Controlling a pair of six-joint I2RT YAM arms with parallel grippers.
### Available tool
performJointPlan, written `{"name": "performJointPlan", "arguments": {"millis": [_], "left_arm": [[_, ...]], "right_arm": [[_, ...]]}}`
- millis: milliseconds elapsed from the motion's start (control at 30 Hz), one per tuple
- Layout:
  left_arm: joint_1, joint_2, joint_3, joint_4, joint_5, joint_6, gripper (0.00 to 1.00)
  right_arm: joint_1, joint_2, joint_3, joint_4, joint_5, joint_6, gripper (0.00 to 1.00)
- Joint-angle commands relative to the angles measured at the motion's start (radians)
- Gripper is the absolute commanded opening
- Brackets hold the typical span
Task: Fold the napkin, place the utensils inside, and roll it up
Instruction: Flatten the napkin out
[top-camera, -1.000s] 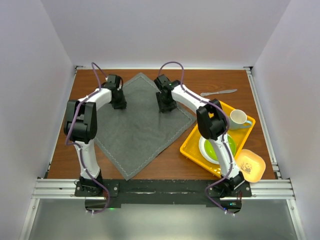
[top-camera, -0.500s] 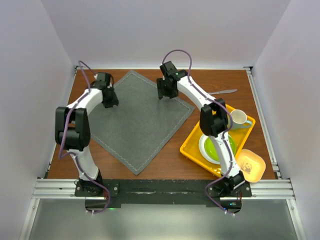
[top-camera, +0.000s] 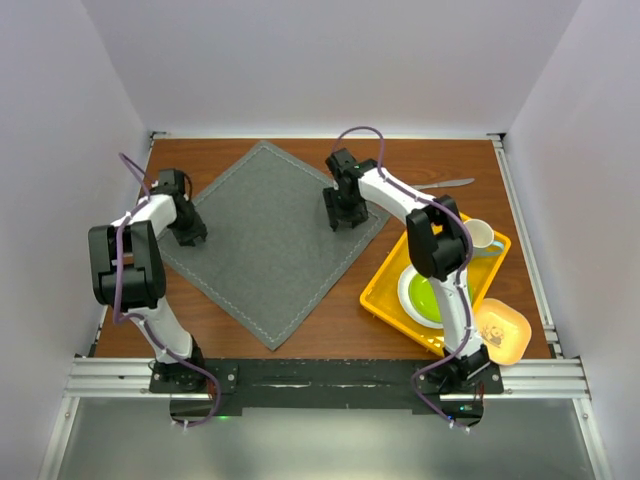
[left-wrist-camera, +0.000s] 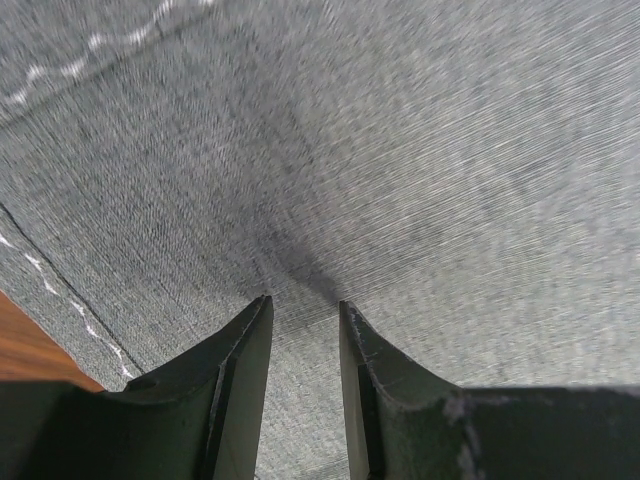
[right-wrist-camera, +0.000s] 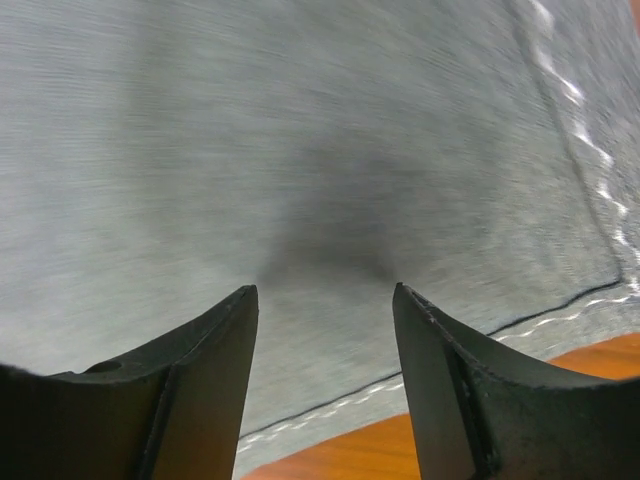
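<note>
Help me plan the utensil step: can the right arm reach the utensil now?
Probably yes: the right tool is open and empty, and the utensil lies uncovered on bare table beside that arm.

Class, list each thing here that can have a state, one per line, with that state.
napkin: spread flat, unfolded.
utensil: lying on the table, off the napkin.
mug: upright on the yellow tray.
left gripper: open, over napkin.
right gripper: open, over napkin.

You see a dark grey napkin (top-camera: 270, 240) with a pale dashed stitch line along its edge. The table (top-camera: 440, 160) is red-brown wood. The tray (top-camera: 378, 290) is yellow, the plate (top-camera: 425, 298) white with a green centre, and the knife (top-camera: 445, 184) silvery. The left claw (left-wrist-camera: 303, 302) and right claw (right-wrist-camera: 324, 290) are black.
</note>
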Motion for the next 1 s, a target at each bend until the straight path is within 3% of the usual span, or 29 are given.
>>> {"name": "performJointPlan", "arguments": {"millis": [0, 300, 433, 567, 700, 800, 967], "left_arm": [[0.011, 0.021, -0.008, 0.002, 0.011, 0.001, 0.38], [0.016, 0.022, -0.020, 0.014, 0.009, -0.016, 0.38], [0.016, 0.006, 0.002, -0.003, 0.028, -0.027, 0.39], [0.017, -0.072, 0.000, -0.012, 0.034, -0.059, 0.41], [0.048, -0.233, -0.047, -0.009, -0.026, -0.096, 0.52], [0.147, -0.326, -0.115, 0.026, -0.043, -0.113, 0.58], [0.286, -0.377, -0.189, 0.101, -0.018, -0.073, 0.59]], "right_arm": [[-0.043, -0.079, -0.085, 0.071, 0.044, -0.022, 0.59], [-0.068, 0.035, -0.013, 0.075, 0.157, -0.126, 0.59], [-0.080, 0.088, 0.102, 0.050, 0.159, -0.134, 0.59], [-0.077, 0.111, 0.258, -0.064, 0.119, -0.090, 0.64], [-0.047, 0.044, 0.418, -0.197, -0.003, -0.045, 0.76], [-0.010, -0.119, 0.348, -0.188, -0.106, -0.005, 0.77], [0.078, -0.315, 0.126, -0.125, -0.192, -0.004, 0.81]]}}
